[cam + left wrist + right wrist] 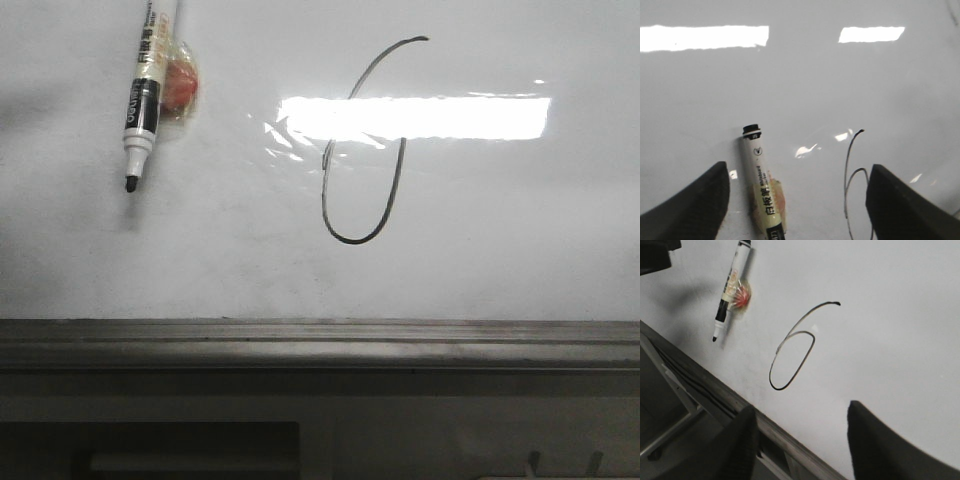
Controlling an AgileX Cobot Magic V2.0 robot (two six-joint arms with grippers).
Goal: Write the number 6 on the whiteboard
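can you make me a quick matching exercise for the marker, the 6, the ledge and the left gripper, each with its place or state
Things:
1. marker
2. number 6
3. ledge
4. left gripper

Place or state:
A. grey strip along the whiteboard's lower edge
B. open, holding nothing
C. stuck to the board, uncapped tip pointing down
D. thin black line, right of the marker

Pairs: 1-C, 2-D, 3-A, 4-B
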